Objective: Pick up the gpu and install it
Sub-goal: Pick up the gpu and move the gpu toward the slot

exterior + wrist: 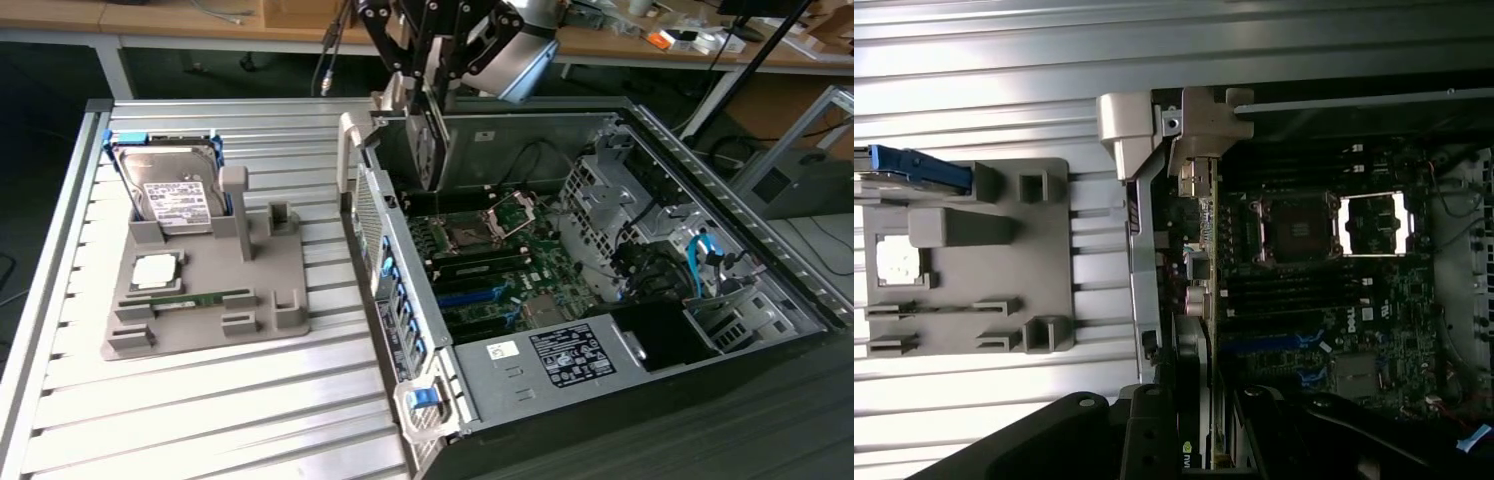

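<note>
While the gripper (430, 70) hangs over the open computer case (763, 262), we see it clamped on the gpu (430, 150), its jaws closed against the two flat faces of the card. The gpu hangs edge-on and upright beneath the gripper, its lower edge in the air above the motherboard (497, 272), near the case wall that faces the counter (200, 420). From the wrist view we look straight down the card: the dark fingers (1144, 435) sit on either side of it, a small green logo shows on its near end, and the board lies below, clear of the card.

We count one gpu, one gripper and one computer case. Inside the case we count one motherboard with one bare processor socket (474, 237), and one power supply (567, 360) with a dark label at the case's near end. Blue slots show on the board; we cannot tell from here which one the card lines up with.

On the slatted counter, to the exterior view's left of the case, lies one grey fixture tray (283, 322). It carries one hard drive (174, 195) with a white label, standing tilted in a blue holder, one square processor chip (154, 268) lying flat, and one slim green memory stick (187, 297) lying on its edge in a groove. All three sit well apart from the gripper.
</note>
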### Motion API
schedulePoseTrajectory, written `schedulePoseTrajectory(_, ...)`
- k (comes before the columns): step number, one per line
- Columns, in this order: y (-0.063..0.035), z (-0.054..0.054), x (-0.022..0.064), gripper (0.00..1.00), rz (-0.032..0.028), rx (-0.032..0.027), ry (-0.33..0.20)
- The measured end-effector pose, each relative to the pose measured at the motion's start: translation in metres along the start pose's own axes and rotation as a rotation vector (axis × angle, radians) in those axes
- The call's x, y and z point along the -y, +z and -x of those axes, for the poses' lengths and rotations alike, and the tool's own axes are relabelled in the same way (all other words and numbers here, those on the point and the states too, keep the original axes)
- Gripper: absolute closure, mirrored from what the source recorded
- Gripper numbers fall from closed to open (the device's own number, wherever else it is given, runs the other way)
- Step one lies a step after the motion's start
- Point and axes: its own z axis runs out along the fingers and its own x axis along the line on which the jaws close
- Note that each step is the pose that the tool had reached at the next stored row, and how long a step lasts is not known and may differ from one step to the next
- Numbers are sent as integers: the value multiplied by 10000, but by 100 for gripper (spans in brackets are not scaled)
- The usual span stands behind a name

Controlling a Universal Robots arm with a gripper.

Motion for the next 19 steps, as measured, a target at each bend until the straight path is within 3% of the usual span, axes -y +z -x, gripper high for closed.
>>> schedulePoseTrajectory(11, 23, 175, -2, 73, -53, 1, 0)
schedulePoseTrajectory(19, 46, 348, -12, 73, -126, 4, -2)
